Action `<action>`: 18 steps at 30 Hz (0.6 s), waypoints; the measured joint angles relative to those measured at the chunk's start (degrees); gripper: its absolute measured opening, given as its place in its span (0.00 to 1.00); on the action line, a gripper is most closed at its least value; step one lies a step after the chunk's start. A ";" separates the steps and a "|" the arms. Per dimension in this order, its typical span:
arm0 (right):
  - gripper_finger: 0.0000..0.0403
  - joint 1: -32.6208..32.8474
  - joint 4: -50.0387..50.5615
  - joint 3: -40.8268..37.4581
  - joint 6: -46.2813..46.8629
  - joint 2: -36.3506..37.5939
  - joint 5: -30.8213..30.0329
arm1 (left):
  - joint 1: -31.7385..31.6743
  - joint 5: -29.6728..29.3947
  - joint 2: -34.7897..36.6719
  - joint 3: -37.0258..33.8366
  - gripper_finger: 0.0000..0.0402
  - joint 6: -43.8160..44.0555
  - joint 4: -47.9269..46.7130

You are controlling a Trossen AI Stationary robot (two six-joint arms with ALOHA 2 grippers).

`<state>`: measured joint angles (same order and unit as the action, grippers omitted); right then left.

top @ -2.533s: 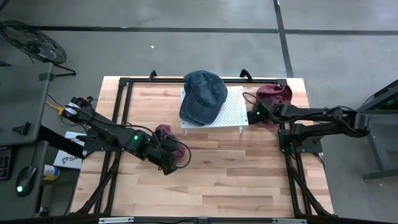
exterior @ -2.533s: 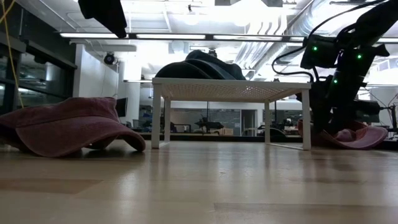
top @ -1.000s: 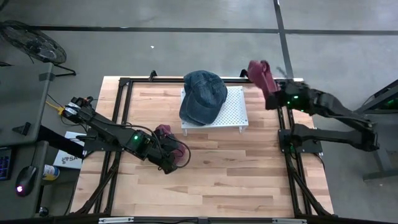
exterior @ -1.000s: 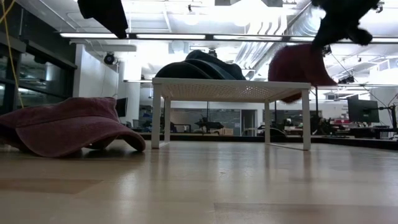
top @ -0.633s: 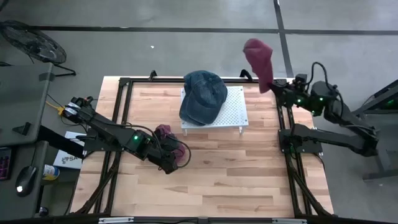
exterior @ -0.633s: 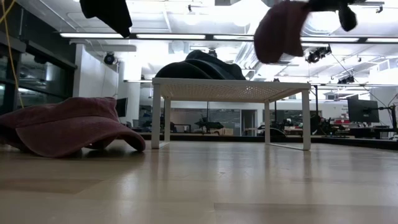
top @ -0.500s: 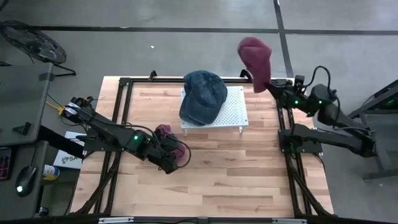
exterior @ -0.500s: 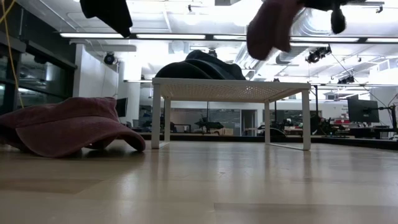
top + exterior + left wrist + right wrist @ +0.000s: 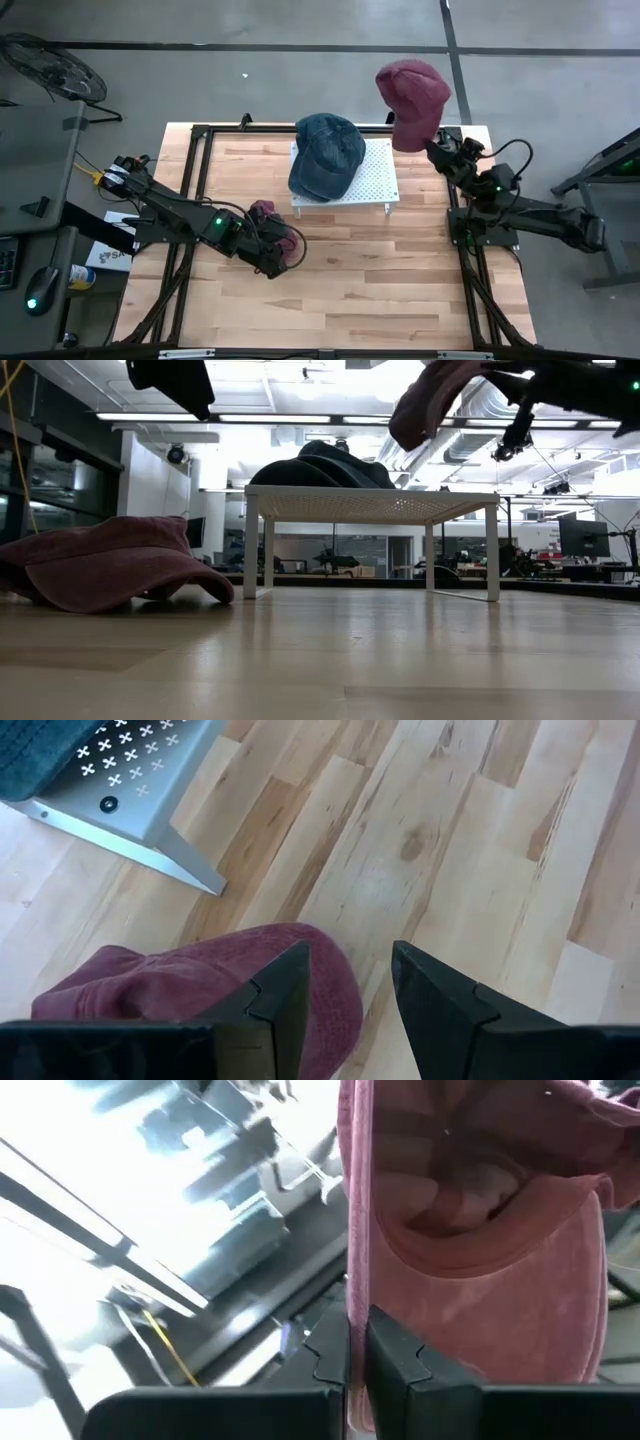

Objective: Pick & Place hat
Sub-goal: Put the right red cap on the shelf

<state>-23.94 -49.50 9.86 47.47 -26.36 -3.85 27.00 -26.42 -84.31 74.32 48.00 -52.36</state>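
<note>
The maroon hat (image 9: 412, 91) hangs in the air, high over the far right corner of the table (image 9: 340, 280), held by my right gripper (image 9: 432, 149). In the right wrist view my two fingers (image 9: 395, 1355) are pressed together on its fabric, and the open inside of the hat faces the camera. In the low view this hat (image 9: 432, 400) is above the level of the white rack (image 9: 370, 504). A blue denim cap (image 9: 326, 154) lies on that rack, at its left part. My left gripper (image 9: 345, 982) is well above the table, in front of the rack and to its left, with the fingers apart; a second maroon hat (image 9: 190, 985) lies on the wood under them.
</note>
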 joint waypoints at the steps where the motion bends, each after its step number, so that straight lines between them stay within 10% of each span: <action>1: 0.02 0.00 -2.11 -1.16 0.45 0.01 0.22 | 0.00 -0.01 0.00 0.00 0.35 0.27 0.00; 18: 0.02 0.00 -9.66 -9.17 9.10 0.14 5.53 | -0.56 -7.05 0.00 -0.02 0.35 0.32 4.22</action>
<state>-23.94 -59.16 0.69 56.58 -26.22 1.67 26.44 -33.47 -84.31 74.30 48.32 -48.14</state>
